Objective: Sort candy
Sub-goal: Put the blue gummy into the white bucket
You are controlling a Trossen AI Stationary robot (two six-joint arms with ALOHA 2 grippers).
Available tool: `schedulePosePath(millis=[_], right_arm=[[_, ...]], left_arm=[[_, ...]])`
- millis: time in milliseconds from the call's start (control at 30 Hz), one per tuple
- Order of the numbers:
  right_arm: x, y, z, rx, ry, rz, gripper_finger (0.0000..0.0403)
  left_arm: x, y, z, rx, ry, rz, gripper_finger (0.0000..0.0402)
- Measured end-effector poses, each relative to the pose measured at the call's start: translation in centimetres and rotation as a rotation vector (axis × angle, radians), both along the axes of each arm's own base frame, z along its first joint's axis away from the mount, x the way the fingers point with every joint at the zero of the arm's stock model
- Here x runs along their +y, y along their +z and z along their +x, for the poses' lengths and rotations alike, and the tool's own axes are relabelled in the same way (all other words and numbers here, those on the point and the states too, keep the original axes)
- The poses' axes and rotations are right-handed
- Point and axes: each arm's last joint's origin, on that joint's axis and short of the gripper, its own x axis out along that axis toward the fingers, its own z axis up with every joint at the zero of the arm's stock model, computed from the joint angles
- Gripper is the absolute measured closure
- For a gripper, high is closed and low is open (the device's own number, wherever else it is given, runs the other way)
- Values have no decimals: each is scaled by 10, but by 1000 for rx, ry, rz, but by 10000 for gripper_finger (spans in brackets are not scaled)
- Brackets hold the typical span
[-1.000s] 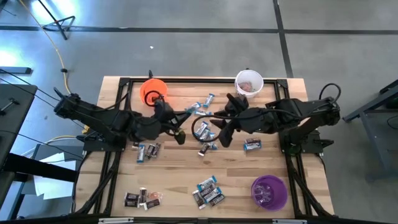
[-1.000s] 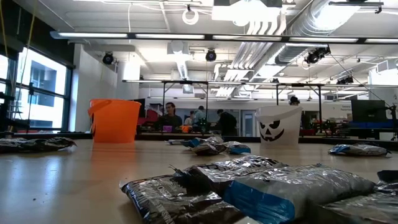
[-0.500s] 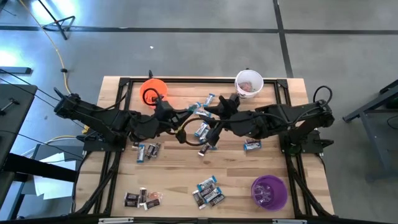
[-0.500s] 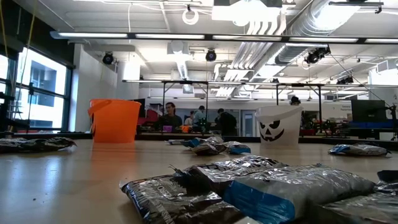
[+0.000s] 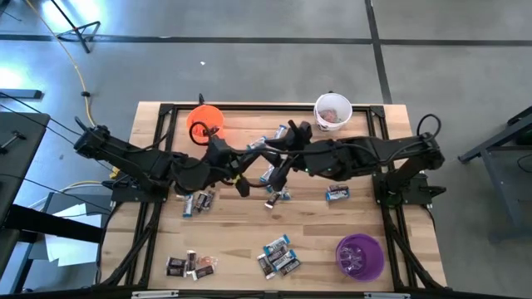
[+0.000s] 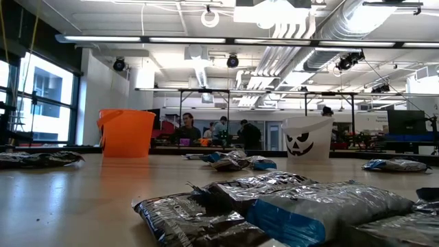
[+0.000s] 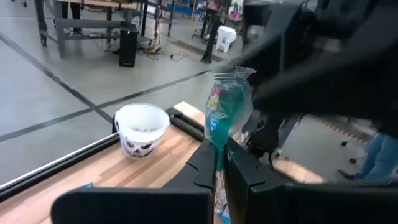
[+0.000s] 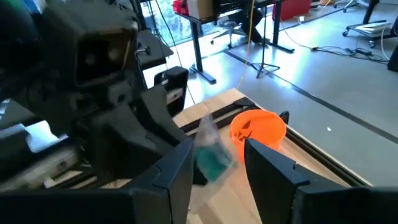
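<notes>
My left gripper (image 7: 219, 148) is shut on a teal candy (image 7: 225, 109), whose wrapper stands up out of the fingertips. In the right wrist view the same teal candy (image 8: 211, 155) hangs in the gap between the fingers of my right gripper (image 8: 217, 149), which is open around it, with space on both sides. In the high view the two grippers meet above the table's middle, left gripper (image 5: 243, 184) and right gripper (image 5: 279, 164). More candy lies loose in clusters at the front (image 5: 278, 253), the front left (image 5: 189, 264) and under the arms (image 5: 198, 200).
The orange cup (image 5: 204, 121) stands at the back left, the white cup (image 5: 333, 111) with a drawn face at the back right, the purple cup (image 5: 359, 256) at the front right. Black frame rails run along the table's edges. People sit at benches far behind.
My right arm has swung left and slightly back, bringing its open gripper around the teal candy that the left gripper holds. The left arm has barely moved.
</notes>
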Motion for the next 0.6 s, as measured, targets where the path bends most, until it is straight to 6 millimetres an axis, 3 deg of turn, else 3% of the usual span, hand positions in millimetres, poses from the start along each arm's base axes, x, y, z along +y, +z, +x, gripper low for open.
schedulePosePath(millis=[400, 600], right_arm=[[2, -4, 11, -14, 58, 19, 273], [2, -4, 11, -12, 62, 19, 354]], left_arm=[[-2, -2, 3, 1, -2, 1, 401], [-3, -2, 3, -1, -5, 1, 401]])
